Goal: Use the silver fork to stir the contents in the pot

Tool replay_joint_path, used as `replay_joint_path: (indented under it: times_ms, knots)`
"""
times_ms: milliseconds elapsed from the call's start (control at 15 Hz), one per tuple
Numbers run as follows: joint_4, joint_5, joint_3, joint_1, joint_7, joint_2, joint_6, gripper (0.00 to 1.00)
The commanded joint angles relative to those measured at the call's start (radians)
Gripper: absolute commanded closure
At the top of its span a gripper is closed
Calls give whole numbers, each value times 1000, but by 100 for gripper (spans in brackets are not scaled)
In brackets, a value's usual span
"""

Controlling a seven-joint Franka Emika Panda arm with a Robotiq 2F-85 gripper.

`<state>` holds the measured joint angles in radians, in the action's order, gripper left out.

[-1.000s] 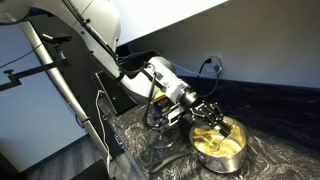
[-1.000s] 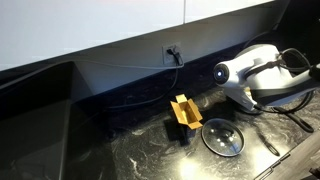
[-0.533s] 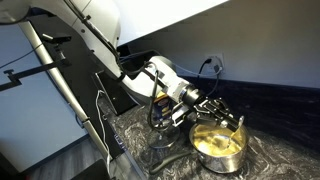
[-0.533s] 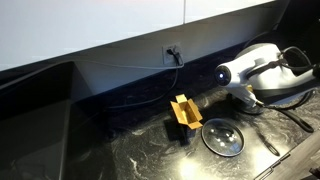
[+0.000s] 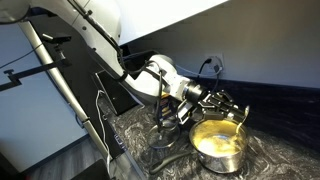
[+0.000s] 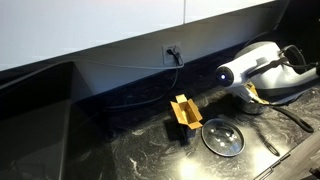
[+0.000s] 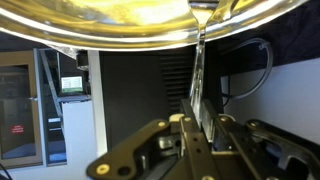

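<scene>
Silver fork: I am holding the silver fork (image 7: pixel 198 78) by its handle. In the wrist view it is running as a thin strip from between my fingers up to the pot's rim at the top of the picture. In one exterior view it is sticking out past my fingers and curving down into the pot; in the other I cannot make it out.

End effector: my end effector (image 7: pixel 197 124) is clamping shut on the fork handle, with one finger pressing on each side. In an exterior view it (image 5: pixel 228 107) is hovering over the far edge of the pot.

Pot: the shiny metal pot (image 5: pixel 224 152) is sitting on the tabletop just below and in front of my wrist. In the wrist view its curved rim (image 7: pixel 110 42) is filling the top of the picture.

Contents: the pale yellow contents (image 5: pixel 216 138) are lying across the inside of the pot. Whether the fork tip is touching them, I cannot tell.

Tabletop: the dark marbled tabletop (image 6: pixel 110 150) is carrying everything.

Glass lid: a round glass lid (image 6: pixel 222 137) with a knob is lying flat on the tabletop near my arm.

Yellow and black object: this object (image 6: pixel 182 113) is standing just beside the lid; what it is, I cannot tell.

Wall socket: a wall socket (image 6: pixel 172 51) is holding a plugged-in cable above the tabletop.
</scene>
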<state>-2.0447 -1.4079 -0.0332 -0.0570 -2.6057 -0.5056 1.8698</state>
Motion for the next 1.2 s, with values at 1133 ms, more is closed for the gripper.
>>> replay_joint_path:
  times_ms: [1133]
  knots:
    - [-330, 299, 67, 93, 269, 588, 160, 96]
